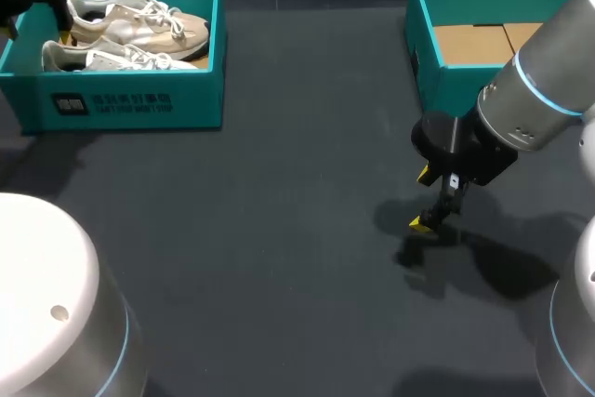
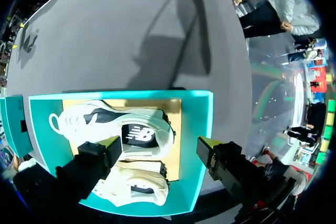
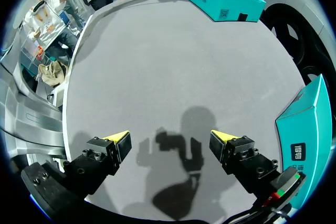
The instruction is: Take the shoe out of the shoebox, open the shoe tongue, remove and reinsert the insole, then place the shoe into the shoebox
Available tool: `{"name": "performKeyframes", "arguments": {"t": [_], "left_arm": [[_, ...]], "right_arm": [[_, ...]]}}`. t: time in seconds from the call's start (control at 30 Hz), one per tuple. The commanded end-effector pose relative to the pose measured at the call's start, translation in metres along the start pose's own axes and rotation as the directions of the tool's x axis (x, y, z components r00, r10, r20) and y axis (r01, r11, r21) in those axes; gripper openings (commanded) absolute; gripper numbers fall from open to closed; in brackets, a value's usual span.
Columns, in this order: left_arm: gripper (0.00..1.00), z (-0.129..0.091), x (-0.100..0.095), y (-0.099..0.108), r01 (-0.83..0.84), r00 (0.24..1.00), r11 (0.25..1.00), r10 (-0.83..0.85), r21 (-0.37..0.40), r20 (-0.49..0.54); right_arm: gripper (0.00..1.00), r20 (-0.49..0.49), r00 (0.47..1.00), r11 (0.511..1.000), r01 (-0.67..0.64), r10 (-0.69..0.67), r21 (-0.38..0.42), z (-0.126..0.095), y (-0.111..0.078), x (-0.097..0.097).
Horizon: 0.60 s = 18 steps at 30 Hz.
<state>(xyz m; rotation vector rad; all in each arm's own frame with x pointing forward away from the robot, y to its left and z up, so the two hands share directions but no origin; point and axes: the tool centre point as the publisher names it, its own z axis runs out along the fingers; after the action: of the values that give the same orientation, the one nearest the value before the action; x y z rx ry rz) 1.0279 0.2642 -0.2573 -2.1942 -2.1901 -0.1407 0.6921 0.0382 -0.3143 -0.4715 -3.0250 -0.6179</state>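
The teal shoebox (image 1: 130, 104) stands at the table's far left and holds two pale sneakers (image 1: 139, 20) side by side. In the left wrist view, my left gripper (image 2: 160, 148) hangs open above the shoebox (image 2: 202, 129). One yellow tip is over the white shoe with dark panels (image 2: 131, 127); the other is over the box's rim. A cream shoe (image 2: 134, 182) lies beside the white one. My right gripper (image 1: 422, 199) hovers open over bare table at the right. Nothing lies between the fingers of the right gripper (image 3: 172, 140), only its shadow below.
A second teal box (image 1: 465, 6) with a brown cardboard floor stands at the far right, just behind my right gripper; its wall (image 3: 302, 129) shows beside that gripper. My left arm's white base (image 1: 46, 304) fills the near left corner.
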Motion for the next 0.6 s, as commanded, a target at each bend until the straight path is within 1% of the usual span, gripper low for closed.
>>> {"name": "performKeyframes", "arguments": {"t": [0.03, 0.07, 0.47, 0.53, 0.6], "left_arm": [[0.94, 0.008, 0.003, 0.007, -0.002, 1.000, 1.000, 0.002, 0.009, 0.004], [0.93, 0.011, 0.003, 0.008, -0.004, 1.000, 1.000, 0.003, 0.024, 0.009], [0.91, 0.038, 0.007, 0.022, -0.012, 1.000, 0.999, 0.012, 0.042, 0.002], [0.89, 0.042, 0.006, 0.023, -0.014, 1.000, 0.999, 0.013, 0.045, 0.001], [0.84, 0.046, 0.006, 0.024, -0.013, 1.000, 0.999, 0.013, 0.049, 0.002]], "right_arm": [[1.00, 0.003, 1.000, 1.000, 0.000, 0.000, 0.000, 0.001, -0.001, 0.002], [1.00, 0.003, 1.000, 1.000, 0.000, 0.000, 0.000, 0.001, -0.001, 0.002], [1.00, 0.003, 1.000, 1.000, 0.000, 0.000, 0.000, 0.001, -0.001, 0.002], [1.00, 0.003, 1.000, 1.000, 0.000, 0.000, 0.000, 0.001, -0.001, 0.002], [1.00, 0.003, 1.000, 1.000, 0.000, 0.000, 0.000, 0.001, -0.001, 0.002]]}}
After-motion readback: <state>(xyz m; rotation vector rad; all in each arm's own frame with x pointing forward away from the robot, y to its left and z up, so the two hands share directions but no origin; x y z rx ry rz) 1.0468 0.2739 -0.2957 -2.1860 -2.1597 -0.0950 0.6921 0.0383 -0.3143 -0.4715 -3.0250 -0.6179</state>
